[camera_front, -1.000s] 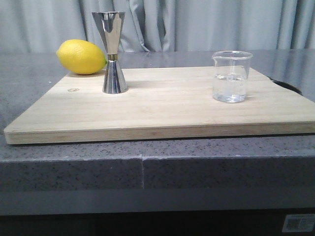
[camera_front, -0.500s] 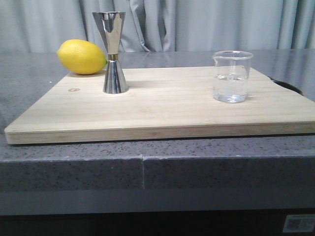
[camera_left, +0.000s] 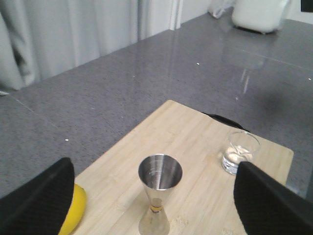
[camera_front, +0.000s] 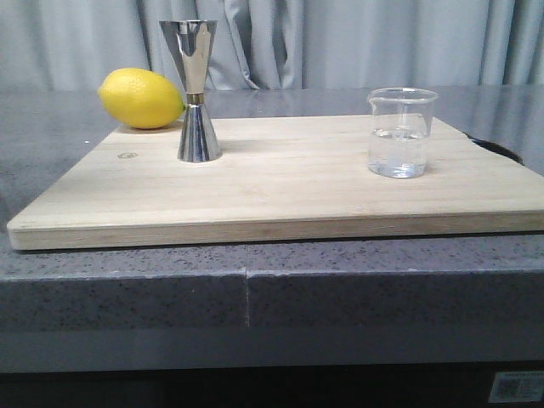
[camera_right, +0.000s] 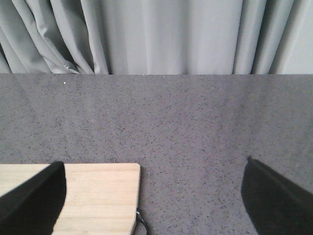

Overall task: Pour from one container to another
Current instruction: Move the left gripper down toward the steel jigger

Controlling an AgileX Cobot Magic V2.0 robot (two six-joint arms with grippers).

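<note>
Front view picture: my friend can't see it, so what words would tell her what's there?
A wooden cutting board on a grey counter holds a shiny steel jigger on the left and a small glass beaker of clear liquid on the right. A yellow lemon sits behind the jigger.

Neither arm shows in the front view; left gripper (camera_left: 154, 205) has dark fingertips (camera_left: 36, 200) spread wide at the lower corners of its wrist frame, right gripper (camera_right: 151, 200) likewise spread wide, fingertips (camera_right: 32, 198) at the lower corners, holding nothing.
</note>
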